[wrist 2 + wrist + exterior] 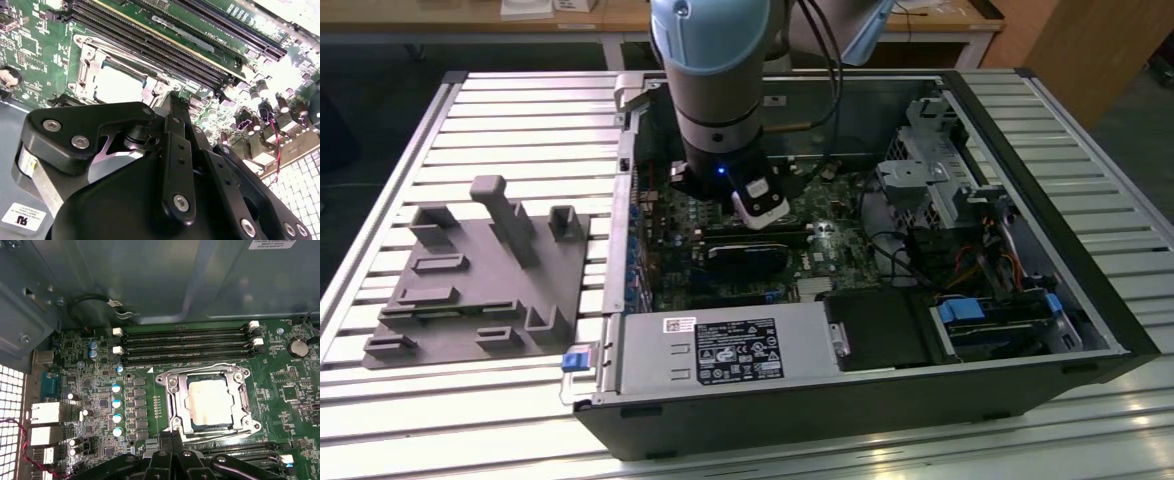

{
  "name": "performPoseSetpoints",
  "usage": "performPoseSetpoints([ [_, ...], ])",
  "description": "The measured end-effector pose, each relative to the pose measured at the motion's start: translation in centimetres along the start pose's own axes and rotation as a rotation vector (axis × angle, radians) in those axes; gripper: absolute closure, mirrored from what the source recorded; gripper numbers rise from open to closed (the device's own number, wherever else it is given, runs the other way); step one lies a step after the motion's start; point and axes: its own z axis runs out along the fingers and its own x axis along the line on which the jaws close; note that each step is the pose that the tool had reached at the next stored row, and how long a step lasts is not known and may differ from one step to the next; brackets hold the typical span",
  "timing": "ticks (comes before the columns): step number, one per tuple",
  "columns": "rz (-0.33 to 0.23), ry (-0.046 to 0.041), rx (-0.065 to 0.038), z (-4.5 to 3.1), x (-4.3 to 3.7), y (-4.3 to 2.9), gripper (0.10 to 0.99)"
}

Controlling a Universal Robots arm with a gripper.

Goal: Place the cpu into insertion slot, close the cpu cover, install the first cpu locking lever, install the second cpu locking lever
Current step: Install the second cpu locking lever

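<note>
Exterior view: my arm reaches down into the open computer case, which lies on a slatted metal table. My wrist hangs over the green motherboard, toward the far part of the case. A grey moulded fixture sits on the table at the exterior view's left, well apart from the case. The power supply fills the near edge of the case.

Second wrist view: my gripper is drawn to a narrow close, fingers side by side, holding nothing I can see. The tips sit just beside the edge of the insertion slot. The cpu lies flat inside the slot, pale top showing. The long black memory slots run just beyond.

First wrist view: the cpu is seated in the insertion slot, and the silvery cpu cover frames it, lying flat around the chip. My fingertips sit at the near rim of the socket; whether they touch it I cannot tell.
</note>
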Motion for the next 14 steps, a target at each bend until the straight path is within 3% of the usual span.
performPoseSetpoints([
  [7, -0.001, -0.0041, 0.040, 0.12, -0.77, 0.25, 0.980],
  [11, -0.002, -0.0054, 0.054, 0.36, -0.99, 1.00, 0.980],
  [14, -0.003, -0.0071, 0.073, 0.54, -1.16, 1.51, 0.980],
])
